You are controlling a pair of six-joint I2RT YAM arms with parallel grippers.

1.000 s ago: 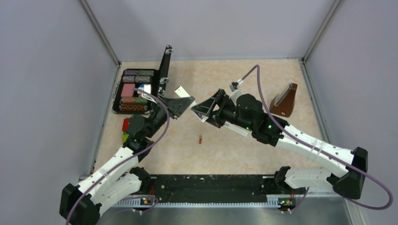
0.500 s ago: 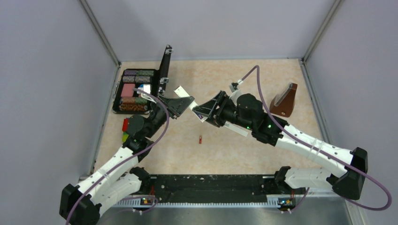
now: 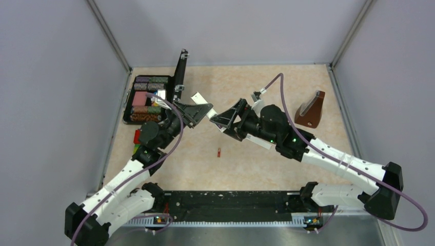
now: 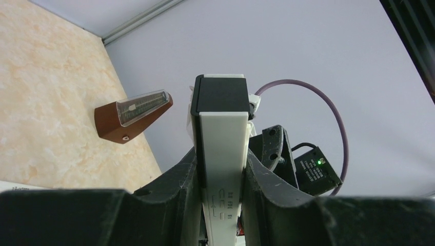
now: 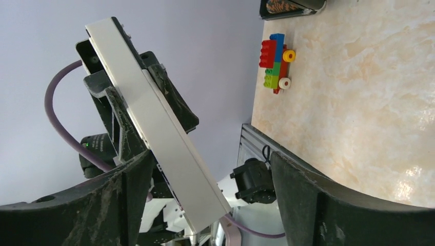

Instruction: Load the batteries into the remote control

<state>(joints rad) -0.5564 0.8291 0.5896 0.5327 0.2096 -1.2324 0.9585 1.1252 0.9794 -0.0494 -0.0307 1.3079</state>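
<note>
Clamping the remote control (image 4: 220,128) by its long sides, the left fingers (image 4: 177,182) held it raised above the worktop (image 3: 246,169), dark end away from the wrist. The right fingers (image 5: 128,189) stood spread wide open around the bar's free end; whether 1 touched it could not be told. 1 reddish battery (image 3: 219,152) lay on the worktop just near of both arms' fingers. A metronome (image 3: 310,110) stood far right, toy blocks (image 5: 274,61) left, an open case (image 3: 149,97) far left.
</note>
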